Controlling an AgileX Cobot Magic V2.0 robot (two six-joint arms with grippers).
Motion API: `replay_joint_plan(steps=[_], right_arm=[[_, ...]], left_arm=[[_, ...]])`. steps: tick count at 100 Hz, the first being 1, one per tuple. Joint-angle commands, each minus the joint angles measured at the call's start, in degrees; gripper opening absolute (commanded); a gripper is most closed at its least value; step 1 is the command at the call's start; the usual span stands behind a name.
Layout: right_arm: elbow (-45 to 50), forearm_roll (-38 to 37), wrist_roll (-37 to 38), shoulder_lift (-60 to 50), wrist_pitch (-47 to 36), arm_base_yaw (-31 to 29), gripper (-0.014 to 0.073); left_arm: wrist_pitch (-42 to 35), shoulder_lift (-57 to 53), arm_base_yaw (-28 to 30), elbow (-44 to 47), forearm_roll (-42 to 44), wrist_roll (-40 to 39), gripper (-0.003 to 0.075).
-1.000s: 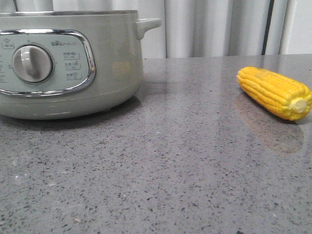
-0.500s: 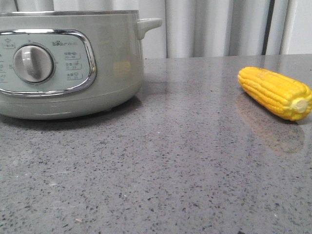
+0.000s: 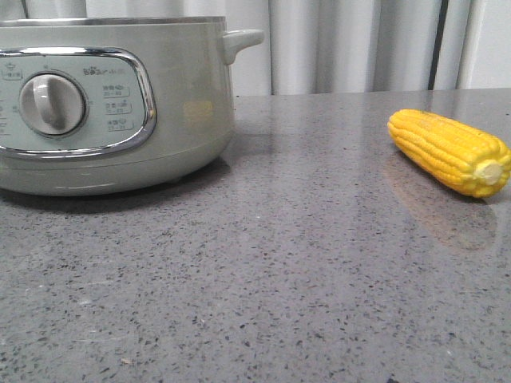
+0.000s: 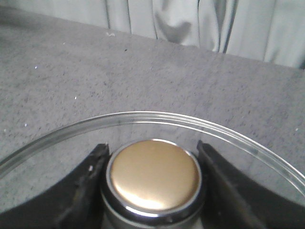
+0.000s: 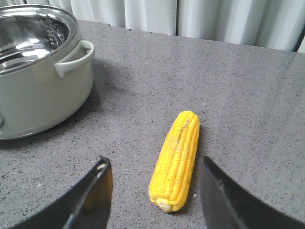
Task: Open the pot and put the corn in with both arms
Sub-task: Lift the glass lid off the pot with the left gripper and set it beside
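While your left gripper [image 4: 152, 162] fingers clamp the lid [image 4: 157, 121] knob [image 4: 153, 175], right gripper [image 5: 155, 183] fingers apart, astride the corn [image 5: 176, 160], pot [image 5: 35, 71] uncovered.

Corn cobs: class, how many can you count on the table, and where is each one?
1. The corn lies on the grey table, right of the pot and apart from it, below the open right gripper.
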Motion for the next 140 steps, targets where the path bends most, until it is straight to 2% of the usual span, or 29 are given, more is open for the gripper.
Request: replay_joint_plan(steps=[1,14,35,82,91,118,128,140], right_arm=[[-2.2,-0.1,-0.4,-0.1,-4.4,-0.1,0.0346],[-2.2,-0.1,-0.4,-0.1,-4.4,-0.1,0.0345],[-2.2,-0.1,-0.4,-0.1,-4.2,-0.1,0.0346],[-2.2,-0.1,-0.4,-0.1,-3.3,-0.1,0.0346],[-2.2,-0.1,-0.4,-0.1,-2.9,-0.1,0.0345],[-2.2,-0.1,-0.4,-0.1,-1.9,-0.1,0.0345],[-2.2,-0.1,-0.4,-0.1,-1.9,-0.1,0.0345],[-2.2,-0.1,-0.4,-0.1,-1.9,-0.1,0.0345]], left_arm=[[-11.9,-0.8,0.0,1.1,-1.4,-0.8,0.0045],[-14.3,1.0,-0.1,3.5,-4.6,-0.8,0.0045],[-15.7,4.2,-3.0,3.6,-4.6,-0.8,0.0045],[-14.1,11.4,-3.7,3.6,-4.4,-0.8,0.0057],[-12.7,11.8,-3.7,3.6,-4.4,-0.8,0.0108],[-13.1,11.8,-3.7,3.6,-4.4,-0.8,0.0406],[-13.2,11.3,-3.7,3.3,-4.4,-0.8,0.0493],[-13.5,8.0,-3.7,2.9,-4.7,-0.8,0.0523]])
